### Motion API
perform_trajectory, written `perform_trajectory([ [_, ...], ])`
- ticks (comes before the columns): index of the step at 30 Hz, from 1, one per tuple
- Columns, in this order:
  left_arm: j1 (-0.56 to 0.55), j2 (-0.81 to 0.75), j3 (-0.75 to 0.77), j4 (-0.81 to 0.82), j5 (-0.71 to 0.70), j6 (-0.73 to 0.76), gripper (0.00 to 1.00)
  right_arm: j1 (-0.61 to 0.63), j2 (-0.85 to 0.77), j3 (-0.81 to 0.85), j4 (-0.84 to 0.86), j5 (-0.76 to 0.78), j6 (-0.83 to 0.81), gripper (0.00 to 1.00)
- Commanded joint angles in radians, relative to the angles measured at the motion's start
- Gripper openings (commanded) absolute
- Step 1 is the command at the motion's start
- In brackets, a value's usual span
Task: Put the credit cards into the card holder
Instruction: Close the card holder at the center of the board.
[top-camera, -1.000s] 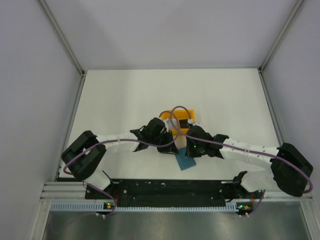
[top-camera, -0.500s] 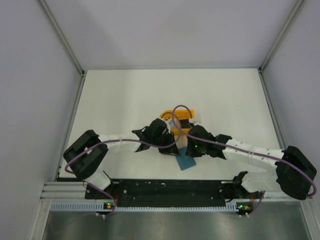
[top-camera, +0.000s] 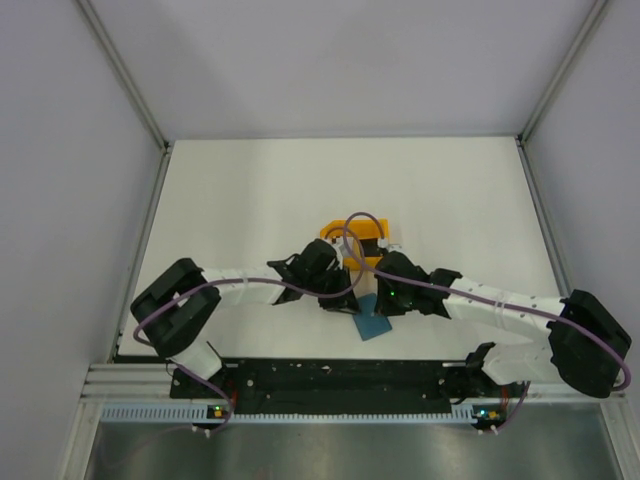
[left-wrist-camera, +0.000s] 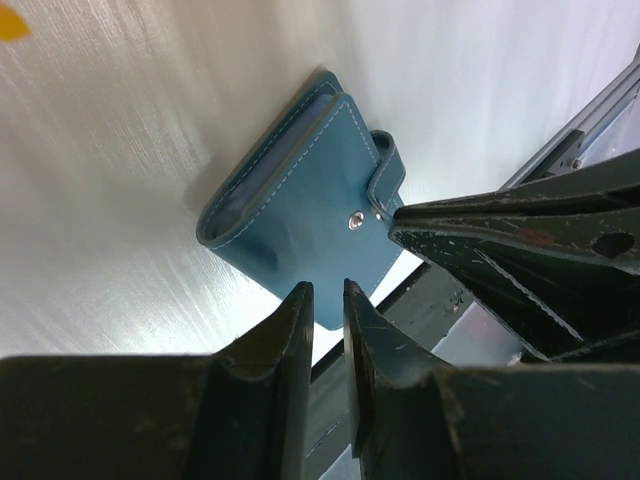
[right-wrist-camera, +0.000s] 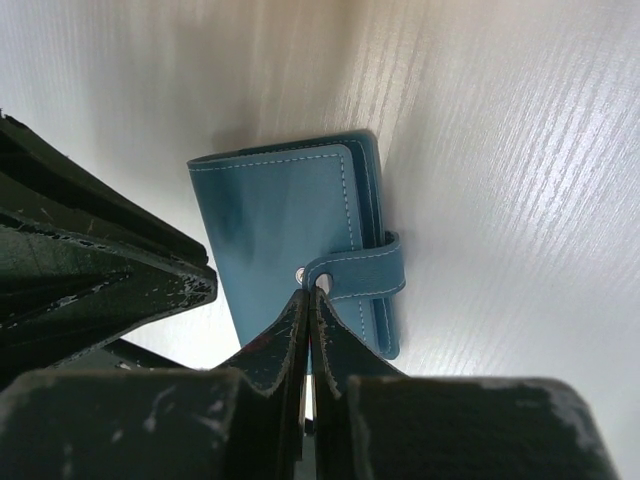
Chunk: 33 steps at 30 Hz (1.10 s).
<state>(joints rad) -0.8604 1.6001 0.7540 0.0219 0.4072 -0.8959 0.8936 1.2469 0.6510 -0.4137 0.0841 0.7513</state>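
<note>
A white table (top-camera: 250, 200) closed in by pale grey walls (top-camera: 350, 60); both arms meet low over its near middle.

The right gripper (right-wrist-camera: 308, 295) is clenched, jaws pressed together with no gap. Its tips sit right at the snap stud (right-wrist-camera: 302, 275), where the strap (right-wrist-camera: 365, 272) wraps over the cover. Whether they have caught the strap's end or only press against it, I cannot tell. The left gripper (left-wrist-camera: 324, 290) has its fingers slightly parted, a narrow slot between them and nothing seen in it. It hovers at the near corner of the card holder (right-wrist-camera: 275, 215).

The card holder lies flat on the table between the two grippers, just in front of the orange tray (top-camera: 328, 232). It is teal-blue leather with pale stitching, folded closed, and the strap looks unfastened from its stud. Pale inner leaves show along one open edge.

The step in hand appears to be opening the holder. The next move likely calls for the right fingers to lift the strap off the cover while the left gripper pins the cover down so it does not slide. No credit cards can be told apart in these views; something dark lies in the tray, too small to name.
</note>
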Motion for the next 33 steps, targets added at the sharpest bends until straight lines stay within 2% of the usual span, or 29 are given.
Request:
perform_trajectory([
  [1,-0.009,0.026,0.042,0.036,-0.001,-0.009,0.23,-0.008,-0.007,0.038,0.003,0.016,-0.009,0.00],
  [23,-0.017,0.080,0.056,0.015,-0.050,-0.035,0.23,-0.008,0.039,-0.011,0.104,-0.050,0.025,0.00],
  [33,-0.017,0.083,0.053,0.010,-0.061,-0.037,0.22,-0.007,0.036,-0.025,0.090,-0.040,0.037,0.00],
])
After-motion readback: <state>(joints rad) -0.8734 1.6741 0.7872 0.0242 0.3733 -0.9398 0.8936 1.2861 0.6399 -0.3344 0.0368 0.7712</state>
